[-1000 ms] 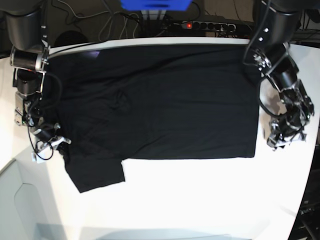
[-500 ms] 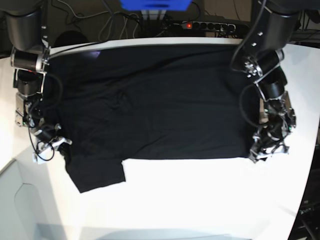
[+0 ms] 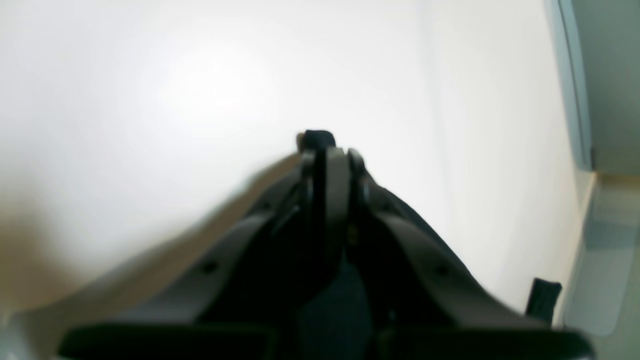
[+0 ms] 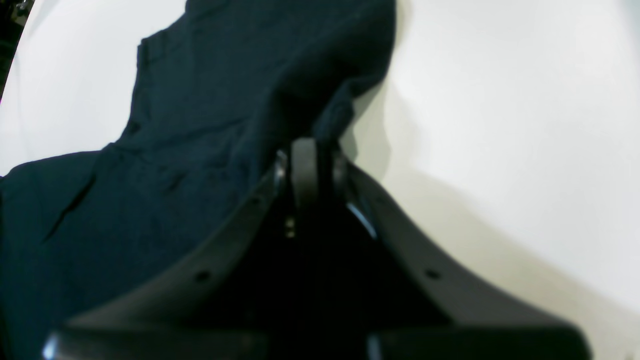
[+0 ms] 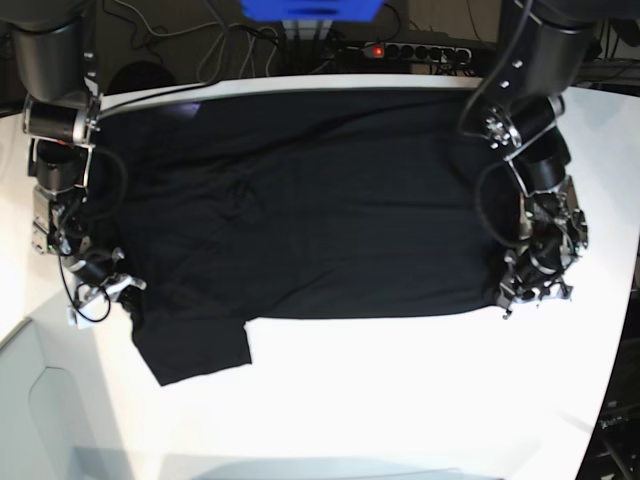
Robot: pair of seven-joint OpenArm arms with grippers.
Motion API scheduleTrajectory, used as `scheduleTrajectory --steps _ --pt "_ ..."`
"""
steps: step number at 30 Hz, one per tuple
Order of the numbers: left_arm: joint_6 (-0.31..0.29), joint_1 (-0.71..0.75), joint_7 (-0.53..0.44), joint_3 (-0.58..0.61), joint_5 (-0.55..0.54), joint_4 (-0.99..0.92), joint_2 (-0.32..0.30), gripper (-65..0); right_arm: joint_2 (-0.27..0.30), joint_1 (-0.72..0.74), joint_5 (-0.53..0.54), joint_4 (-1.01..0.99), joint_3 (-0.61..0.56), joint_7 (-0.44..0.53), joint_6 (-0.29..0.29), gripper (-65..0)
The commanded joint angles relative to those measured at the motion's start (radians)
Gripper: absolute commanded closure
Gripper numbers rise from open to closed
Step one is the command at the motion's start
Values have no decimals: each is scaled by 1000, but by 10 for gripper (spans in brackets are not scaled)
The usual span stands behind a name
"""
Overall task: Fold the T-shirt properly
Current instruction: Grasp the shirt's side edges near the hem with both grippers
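T-shirt (image 5: 300, 210) cloth sits pinched in the closed right gripper (image 4: 310, 150) at the sleeve. Left gripper (image 3: 325, 150) is closed too, at the hem corner; any hold is unclear. Shirt lies flat across the table (image 5: 400, 400).

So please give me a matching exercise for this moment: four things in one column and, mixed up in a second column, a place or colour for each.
Things:
1. T-shirt
2. left gripper
3. right gripper
4. power strip

Places or colours:
A. behind the table's far edge, with a red light
B. at the shirt's corner on the base view's right
C. black, spread flat over the white table
D. at the sleeve on the base view's left

Pairs: 1-C, 2-B, 3-D, 4-A
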Motion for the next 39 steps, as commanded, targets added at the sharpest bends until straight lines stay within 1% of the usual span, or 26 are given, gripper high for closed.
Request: scheduleTrajectory --steps 1,3,8,11,13,15,17,24,29,35,37,39 --pt "38 -6 32 3 57 -5 -13 -18 7 11 -35 1 -5 -44 -4 0" --pt "38 -11 31 3 57 2 -18 0 7 14 -35 4 -5 -44 -4 0" --pt "38 -6 40 6 64 133 -24 0 7 17 -35 86 -5 -48 -4 0" --pt "38 -8 40 6 64 172 -24 0 7 20 -35 113 -5 -48 -4 0" --pt "38 -8 42 7 64 181 -24 0 7 20 -35 135 -5 -48 -7 0" --pt "38 -9 42 7 64 181 -29 0 7 20 -35 156 -5 -48 -50 0" --pt "38 -9 42 7 64 181 -32 0 7 20 -35 165 -5 -47 -70 0" --pt "38 -43 42 9 65 179 -35 0 7 75 -35 169 -2 -44 -72 0" --pt "38 -90 42 12 65 175 -55 0 10 94 -35 169 0 -44 -72 0" --pt "38 -100 45 130 57 179 -79 0 22 91 -31 169 3 -45 -72 0" --pt "38 -95 72 142 57 181 -82 0 45 66 -27 169 4 -45 -72 0" --pt "33 -77 81 142 57 218 -82 0 51 49 -27 170 8 -45 -72 0"
